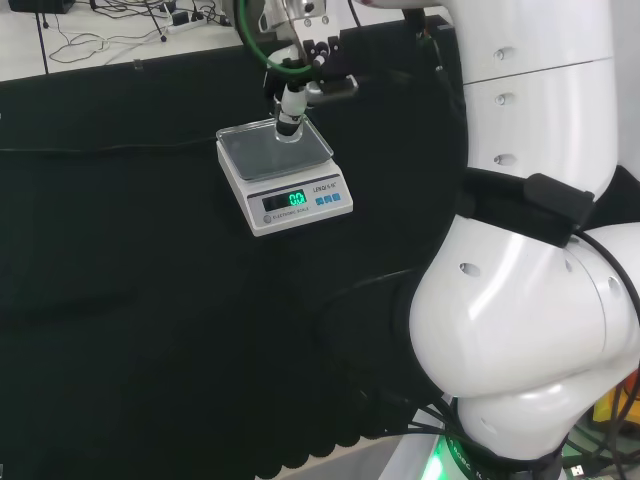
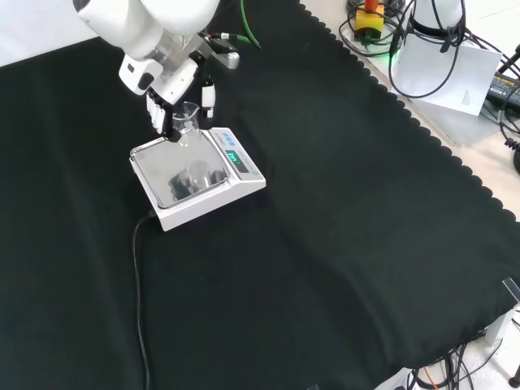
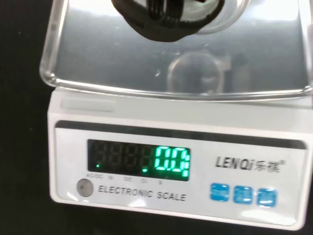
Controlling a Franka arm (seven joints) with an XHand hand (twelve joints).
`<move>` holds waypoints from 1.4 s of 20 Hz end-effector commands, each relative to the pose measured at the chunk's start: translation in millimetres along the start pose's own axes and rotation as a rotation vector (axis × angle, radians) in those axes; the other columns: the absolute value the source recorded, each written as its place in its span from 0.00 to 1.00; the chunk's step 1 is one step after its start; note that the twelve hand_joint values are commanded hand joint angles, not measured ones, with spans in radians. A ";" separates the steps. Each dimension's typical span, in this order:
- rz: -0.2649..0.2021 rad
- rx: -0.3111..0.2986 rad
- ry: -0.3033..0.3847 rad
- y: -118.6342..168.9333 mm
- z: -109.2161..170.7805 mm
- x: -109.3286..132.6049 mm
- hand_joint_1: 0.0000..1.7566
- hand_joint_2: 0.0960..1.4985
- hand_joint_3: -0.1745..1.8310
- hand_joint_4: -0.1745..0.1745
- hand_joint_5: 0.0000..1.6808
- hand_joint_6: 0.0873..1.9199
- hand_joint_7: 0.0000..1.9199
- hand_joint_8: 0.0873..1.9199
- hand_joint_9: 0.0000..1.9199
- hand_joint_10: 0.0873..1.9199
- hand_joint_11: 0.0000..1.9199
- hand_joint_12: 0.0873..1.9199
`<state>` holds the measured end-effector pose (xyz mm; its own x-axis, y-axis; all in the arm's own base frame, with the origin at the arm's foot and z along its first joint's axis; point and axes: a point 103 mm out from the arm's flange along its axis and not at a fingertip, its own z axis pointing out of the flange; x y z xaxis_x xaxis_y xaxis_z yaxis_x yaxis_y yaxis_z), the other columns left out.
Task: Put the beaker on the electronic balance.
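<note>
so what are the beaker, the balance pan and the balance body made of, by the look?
Beaker: clear glass or plastic, can't tell which; the hand shows through it.
Balance pan: looks like brushed metal, a dull grey sheen with soft reflections.
Balance body: probably white moulded plastic, smooth and matte.

One beaker [image 2: 187, 122]; one electronic balance [image 2: 197, 177]

Hand [image 2: 166, 97] round beaker [image 2: 187, 123]; above balance [image 2: 197, 177] pan
</note>
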<state>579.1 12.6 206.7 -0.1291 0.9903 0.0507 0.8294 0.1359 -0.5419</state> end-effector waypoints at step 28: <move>0.048 0.033 0.004 46.3 28.7 2.7 0.86 0.75 0.09 0.00 0.46 0.65 0.44 0.46 0.53 0.43 0.40 0.68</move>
<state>597.9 17.3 159.7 -0.0912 0.9945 0.0506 0.8393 0.1041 -0.5336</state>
